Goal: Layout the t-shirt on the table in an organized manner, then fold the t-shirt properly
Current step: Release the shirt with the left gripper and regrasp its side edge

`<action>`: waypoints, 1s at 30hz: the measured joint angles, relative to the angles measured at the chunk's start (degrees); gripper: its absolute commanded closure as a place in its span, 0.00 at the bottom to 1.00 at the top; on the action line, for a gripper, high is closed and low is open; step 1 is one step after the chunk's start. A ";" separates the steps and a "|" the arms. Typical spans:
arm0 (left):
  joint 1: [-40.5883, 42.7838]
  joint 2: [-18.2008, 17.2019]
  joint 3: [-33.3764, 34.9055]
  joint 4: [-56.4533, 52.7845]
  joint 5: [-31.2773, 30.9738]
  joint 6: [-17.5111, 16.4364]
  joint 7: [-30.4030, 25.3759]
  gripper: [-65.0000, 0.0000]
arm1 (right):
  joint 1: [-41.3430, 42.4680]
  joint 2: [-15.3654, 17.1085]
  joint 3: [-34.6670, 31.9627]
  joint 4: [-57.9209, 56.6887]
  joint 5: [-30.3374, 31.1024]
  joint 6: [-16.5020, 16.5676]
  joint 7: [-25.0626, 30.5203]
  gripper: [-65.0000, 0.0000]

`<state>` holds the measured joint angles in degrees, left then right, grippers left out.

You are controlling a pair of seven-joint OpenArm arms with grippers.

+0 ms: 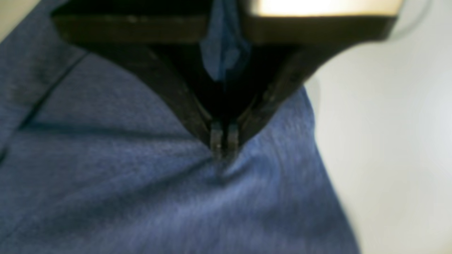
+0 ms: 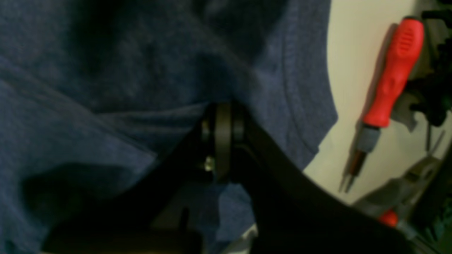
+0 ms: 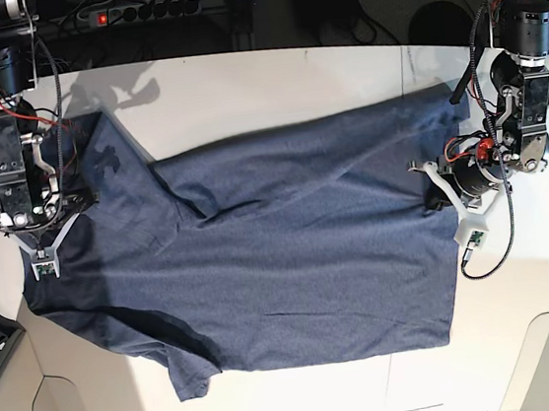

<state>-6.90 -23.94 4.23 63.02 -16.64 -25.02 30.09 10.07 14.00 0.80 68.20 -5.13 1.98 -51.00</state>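
With both pincers clamped on opposite edges of the t-shirt [image 3: 290,253], spread across the table [image 3: 240,80], the left gripper [image 1: 224,148] and right gripper [image 3: 43,264] risk stretching fabric or losing their small pinches, leaving wrinkles.

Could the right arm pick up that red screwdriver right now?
Probably not. The right gripper is shut on the t-shirt, so it has no free grip, though the screwdriver lies close by on the table with nothing between.
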 measured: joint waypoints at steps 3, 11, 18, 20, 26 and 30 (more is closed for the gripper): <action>-1.31 0.02 0.07 -0.48 1.79 1.07 0.15 1.00 | 2.19 -0.76 0.00 -0.52 0.50 0.42 0.31 1.00; -9.49 -0.17 0.04 -9.62 3.34 2.32 0.87 1.00 | 4.87 -6.54 0.07 -0.94 1.53 1.79 2.84 1.00; -12.63 -0.20 0.04 -13.84 3.78 2.34 -0.61 1.00 | 5.18 -7.50 -0.04 -0.94 2.19 2.97 3.19 1.00; -12.61 -0.20 0.04 -13.88 3.76 2.34 -0.98 1.00 | 5.31 -7.32 -0.04 -0.94 1.73 2.97 3.19 1.00; -12.61 -0.20 0.04 -13.92 3.78 2.34 -1.40 1.00 | 5.68 -5.42 -0.15 -1.09 -0.31 0.85 2.58 1.00; -12.61 -0.20 0.04 -13.92 3.78 2.34 -1.40 1.00 | 5.64 -3.74 -0.17 -1.18 -2.01 -0.11 2.05 1.00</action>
<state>-19.51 -24.14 4.27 49.10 -12.86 -22.68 28.69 15.70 10.26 0.62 67.02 -7.14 1.87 -48.95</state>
